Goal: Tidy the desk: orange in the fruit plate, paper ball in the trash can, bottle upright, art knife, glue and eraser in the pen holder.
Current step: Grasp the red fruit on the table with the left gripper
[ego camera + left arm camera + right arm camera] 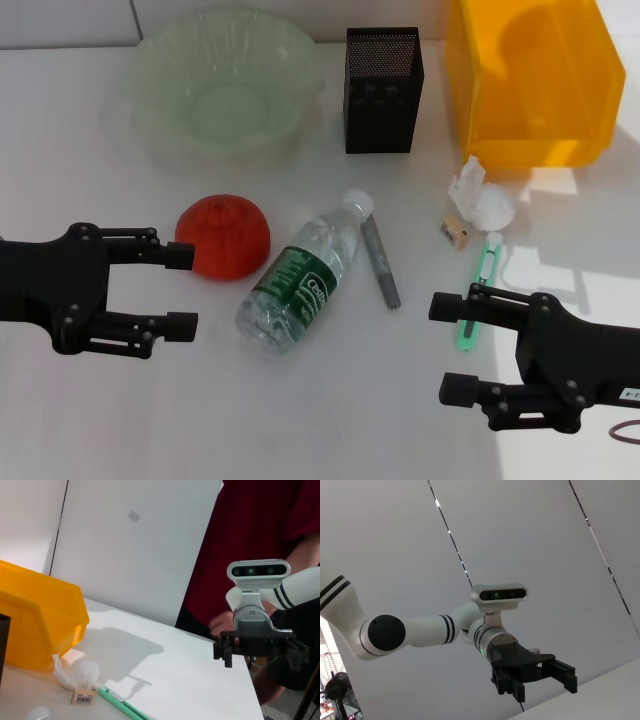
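The orange (224, 235) rests on the white desk, just off the upper finger of my open left gripper (188, 290). A clear bottle (305, 275) with a green label lies on its side beside it. Alongside the bottle's cap lies the grey glue stick (380, 262). The paper ball (480, 200) (77, 674), the small eraser (455, 232) (83, 696) and the green art knife (478, 292) (120, 705) sit further right. My open right gripper (440, 347) (257, 647) hovers beside the knife, holding nothing. At the back stand the green fruit plate (160, 110), the black mesh pen holder (383, 90) and the yellow trash can (530, 80) (40, 625).
A person in a dark red shirt (260, 545) stands past the desk's right edge. In the right wrist view my left arm (405, 632) and its gripper (535, 675) show against a white wall.
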Motion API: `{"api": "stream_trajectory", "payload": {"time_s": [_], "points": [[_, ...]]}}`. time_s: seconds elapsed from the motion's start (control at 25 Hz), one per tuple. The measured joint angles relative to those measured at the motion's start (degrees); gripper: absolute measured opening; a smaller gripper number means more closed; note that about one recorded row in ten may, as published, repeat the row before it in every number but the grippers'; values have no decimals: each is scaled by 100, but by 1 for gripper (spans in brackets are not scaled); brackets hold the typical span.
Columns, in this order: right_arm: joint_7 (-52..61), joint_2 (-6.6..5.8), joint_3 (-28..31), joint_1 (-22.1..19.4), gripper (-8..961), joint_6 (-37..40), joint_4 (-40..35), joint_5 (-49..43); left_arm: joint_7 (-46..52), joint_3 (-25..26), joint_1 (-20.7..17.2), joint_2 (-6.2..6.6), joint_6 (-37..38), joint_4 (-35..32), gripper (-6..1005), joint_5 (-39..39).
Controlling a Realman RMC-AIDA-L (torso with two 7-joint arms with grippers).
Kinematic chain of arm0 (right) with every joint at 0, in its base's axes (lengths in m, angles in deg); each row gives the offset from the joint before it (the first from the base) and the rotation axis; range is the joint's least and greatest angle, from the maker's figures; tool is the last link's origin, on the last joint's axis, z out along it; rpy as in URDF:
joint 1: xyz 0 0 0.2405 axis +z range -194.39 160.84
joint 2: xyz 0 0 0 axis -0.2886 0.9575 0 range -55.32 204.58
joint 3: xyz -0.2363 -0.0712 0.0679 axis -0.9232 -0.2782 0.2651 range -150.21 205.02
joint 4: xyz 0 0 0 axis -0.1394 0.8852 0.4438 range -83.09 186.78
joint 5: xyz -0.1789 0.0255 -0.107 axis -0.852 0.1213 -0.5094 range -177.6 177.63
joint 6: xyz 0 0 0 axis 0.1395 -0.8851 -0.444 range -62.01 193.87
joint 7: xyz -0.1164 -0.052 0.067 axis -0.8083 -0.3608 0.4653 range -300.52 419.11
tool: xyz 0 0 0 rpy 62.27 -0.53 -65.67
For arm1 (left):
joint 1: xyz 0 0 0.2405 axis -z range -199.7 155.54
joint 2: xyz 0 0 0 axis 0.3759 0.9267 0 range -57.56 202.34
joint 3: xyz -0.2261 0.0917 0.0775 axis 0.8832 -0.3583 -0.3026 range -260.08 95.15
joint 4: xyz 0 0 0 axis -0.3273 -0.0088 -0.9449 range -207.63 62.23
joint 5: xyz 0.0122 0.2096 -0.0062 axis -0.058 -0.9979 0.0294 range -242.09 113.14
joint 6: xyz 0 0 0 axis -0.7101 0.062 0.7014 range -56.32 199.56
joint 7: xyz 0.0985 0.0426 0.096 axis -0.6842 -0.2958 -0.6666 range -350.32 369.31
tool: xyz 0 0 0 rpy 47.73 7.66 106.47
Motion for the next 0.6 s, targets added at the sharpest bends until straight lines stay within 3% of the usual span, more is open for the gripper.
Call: {"api": "stream_trajectory", "payload": {"time_s": [0.36,0.6], "points": [[0,7,0,-27,823,1,0,0,-6,15,49,-10,-148,0,800,-7],[-1,5,0,-34,823,-57,0,0,-1,20,68,-73,-624,42,799,-8]]}}
